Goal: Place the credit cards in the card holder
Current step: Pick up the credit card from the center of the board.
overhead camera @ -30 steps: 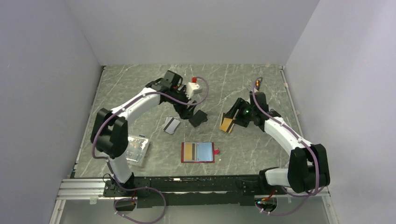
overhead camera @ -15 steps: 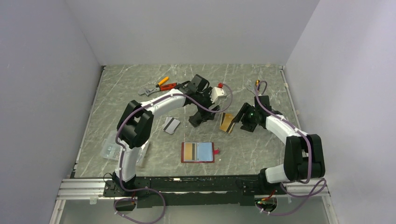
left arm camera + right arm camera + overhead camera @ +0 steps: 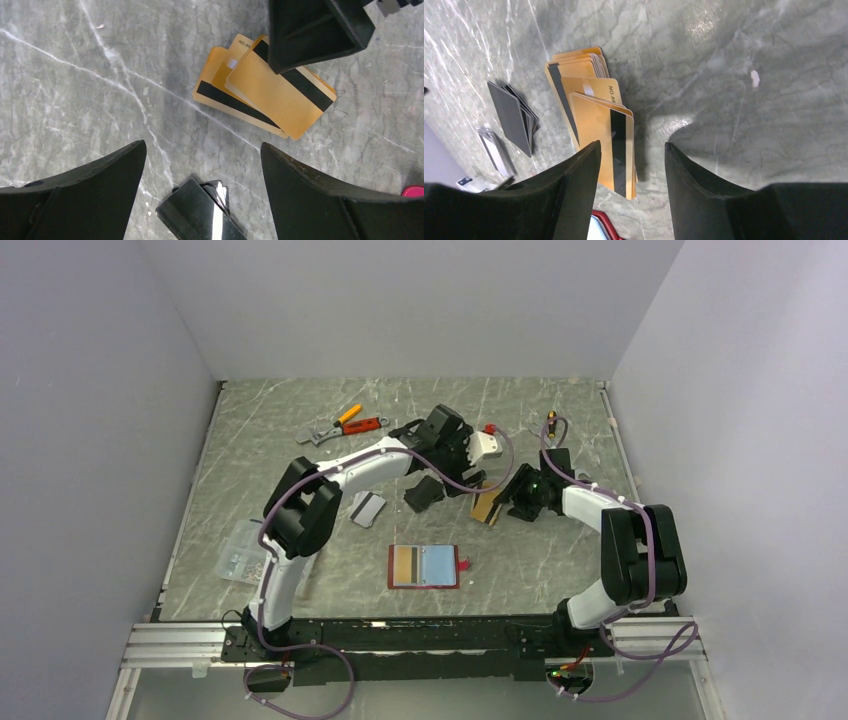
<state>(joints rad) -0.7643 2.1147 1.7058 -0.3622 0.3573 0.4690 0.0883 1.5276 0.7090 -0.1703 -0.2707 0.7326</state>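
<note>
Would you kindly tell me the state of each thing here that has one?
card holder: lying open, flat.
gold cards: fanned on the table, stripes showing.
black cards: stacked, lying flat.
silver cards: lying flat.
left claw: open, empty.
right claw: open, at the gold cards.

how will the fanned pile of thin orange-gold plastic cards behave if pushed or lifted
Likely to slide apart: the orange-gold cards lie fanned on a smooth marble-look tabletop. Flat and thin, so probably light, hard to pinch.
</note>
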